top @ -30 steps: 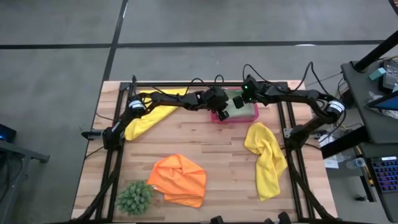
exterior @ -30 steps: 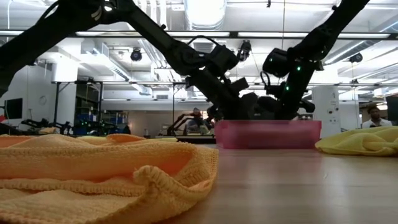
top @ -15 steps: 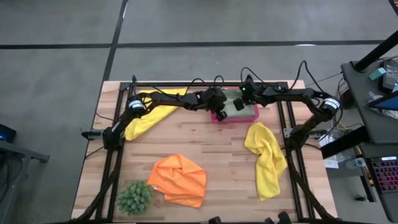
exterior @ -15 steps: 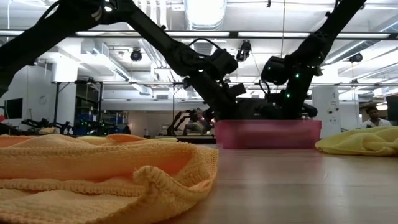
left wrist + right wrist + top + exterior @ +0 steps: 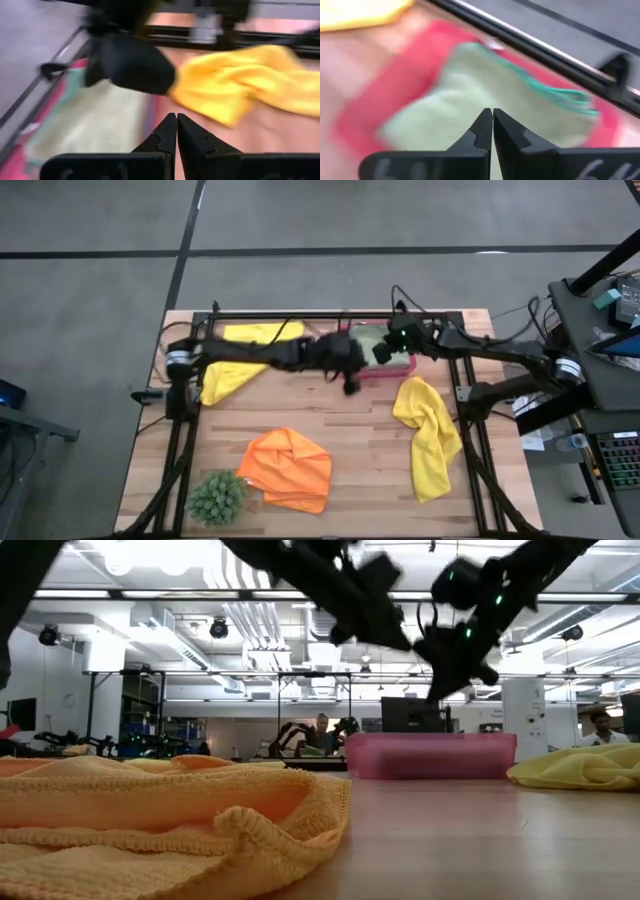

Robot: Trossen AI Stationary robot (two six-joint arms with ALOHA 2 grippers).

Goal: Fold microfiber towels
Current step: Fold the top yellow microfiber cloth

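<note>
A sage green towel [image 5: 375,340] lies folded in the pink tray [image 5: 405,366] at the table's far side, with a turquoise edge [image 5: 568,96] showing under it. Both grippers hang above the tray, shut and holding nothing. My left gripper [image 5: 350,383] is over the tray's near left corner and my right gripper [image 5: 381,352] is over the green towel [image 5: 485,85]. One yellow towel [image 5: 238,360] lies crumpled at the far left under my left arm. Another yellow towel [image 5: 428,435] lies at the right, and an orange towel [image 5: 287,470] lies near the front.
A spiky green plant ball [image 5: 215,497] sits at the near left corner. A black frame [image 5: 300,316] runs along the table's far and side edges. Bare wood [image 5: 340,415] lies between the tray and the orange towel. People show in the room behind the table.
Both grippers have risen out of the pink tray, staying shut and holding nothing. My left gripper has also drawn back toward the table's near edge. The green towel has stayed in the tray.
</note>
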